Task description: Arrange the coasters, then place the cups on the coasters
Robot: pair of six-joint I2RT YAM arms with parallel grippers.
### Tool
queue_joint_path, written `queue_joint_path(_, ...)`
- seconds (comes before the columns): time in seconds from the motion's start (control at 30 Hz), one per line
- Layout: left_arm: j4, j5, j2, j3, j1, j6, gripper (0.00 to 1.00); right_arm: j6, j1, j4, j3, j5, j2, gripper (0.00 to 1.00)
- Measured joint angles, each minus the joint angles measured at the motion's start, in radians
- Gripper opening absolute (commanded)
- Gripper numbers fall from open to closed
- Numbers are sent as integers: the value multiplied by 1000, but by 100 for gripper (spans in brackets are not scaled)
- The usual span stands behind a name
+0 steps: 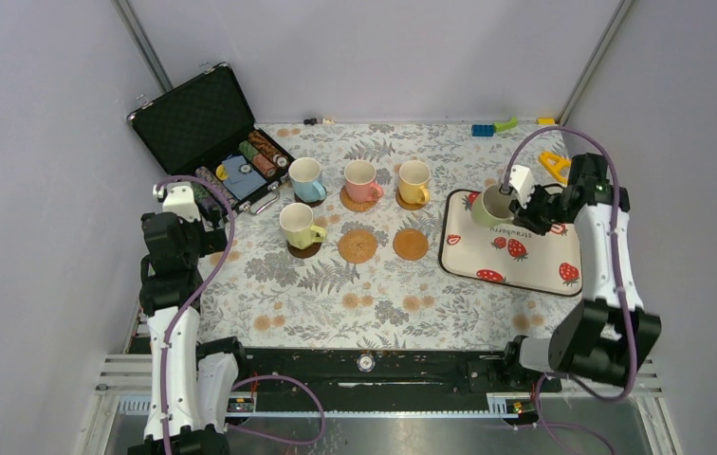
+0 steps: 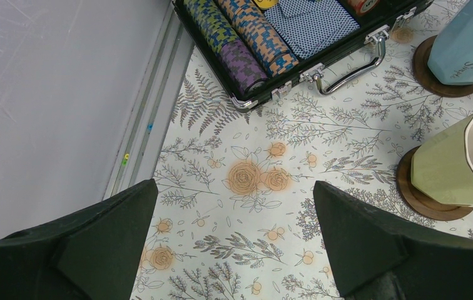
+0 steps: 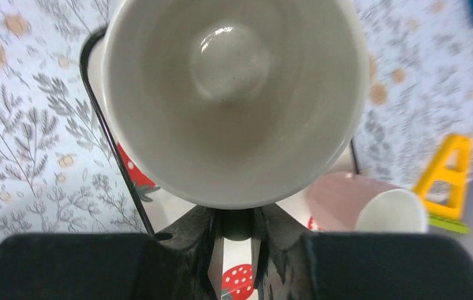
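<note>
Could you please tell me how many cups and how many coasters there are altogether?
Cups: 6
Coasters: 6
Total: 12

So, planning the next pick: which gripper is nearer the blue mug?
Left. The left gripper is open just left of the blue mug; the right gripper is far across, shut on a green mug at the tray.
</note>
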Motion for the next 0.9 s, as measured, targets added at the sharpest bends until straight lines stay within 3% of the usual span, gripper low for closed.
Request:
queue_joint_path(0.13,0,0,0,0,0,0,99,133,110,32,6,-7,-161,0)
queue_joint_path(0.23,0,0,0,0,0,0,99,263,307,62,10,39,-210,0)
queue_joint_path(0.4,0,0,0,0,0,0,99,462,640,70,103,116,-143,0)
queue_joint_path(0.5,0,-1,0,0,0,0,99,566,772,97,217,145,-32,0)
queue_joint_path(0.7,0,-1,0,0,0,0,99,730,865,145,427,229,253,0)
queue_joint_path(0.9,0,-1,-2,0,0,0,99,831,883,137,479,325,449,0)
